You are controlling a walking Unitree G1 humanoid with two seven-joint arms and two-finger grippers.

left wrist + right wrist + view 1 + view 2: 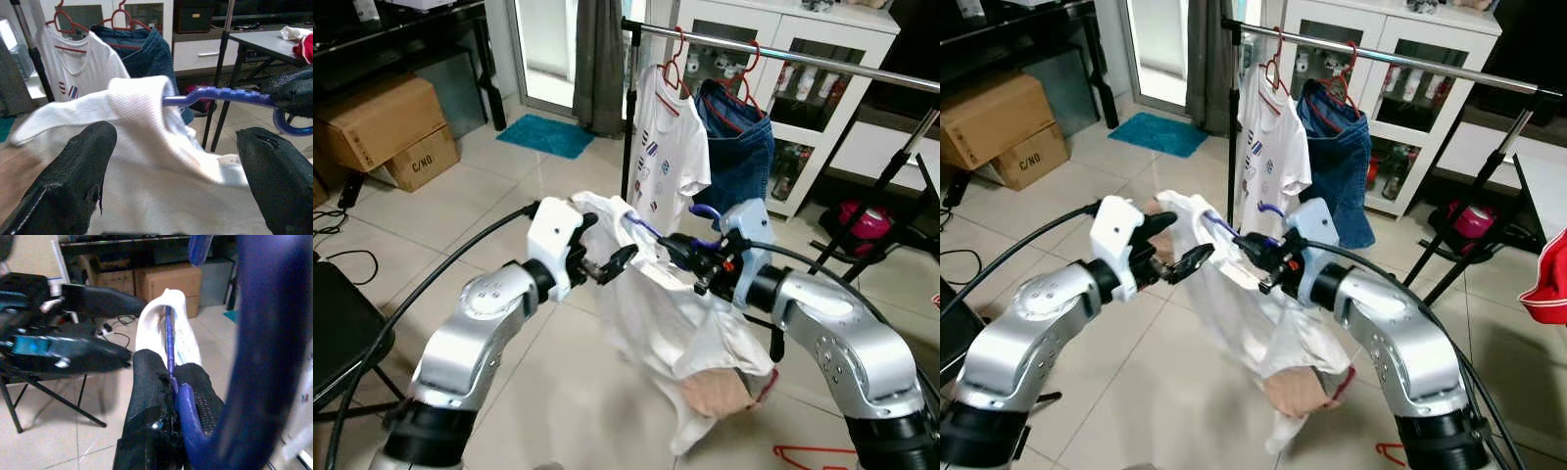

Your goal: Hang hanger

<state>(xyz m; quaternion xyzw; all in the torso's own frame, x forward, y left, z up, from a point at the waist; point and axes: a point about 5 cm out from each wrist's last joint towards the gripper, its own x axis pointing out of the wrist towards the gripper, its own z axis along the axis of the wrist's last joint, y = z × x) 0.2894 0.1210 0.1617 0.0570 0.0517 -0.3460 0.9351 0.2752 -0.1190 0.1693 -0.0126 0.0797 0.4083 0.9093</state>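
Note:
A purple hanger (pixel 646 231) carries a white garment (pixel 666 323) that droops toward the floor in front of me. My right gripper (pixel 683 251) is shut on the purple hanger (pixel 168 333) just below its hook (pixel 705 211). My left gripper (pixel 607 257) stands open at the garment's shoulder, with both fingers (pixel 73 181) on the near side of the white cloth (pixel 142 103). Behind stands the clothes rail (pixel 783 51), holding a white T-shirt (pixel 666 147) and jeans (pixel 744 147) on red hangers.
Cardboard boxes (pixel 377 122) and a teal mat (pixel 546 135) lie at the back left. A white cabinet (pixel 813 39) stands behind the rail. There is a black chair (pixel 337 333) at my left, a red hanger (pixel 813 455) on the floor and a red cloth (pixel 1547 279) at the right.

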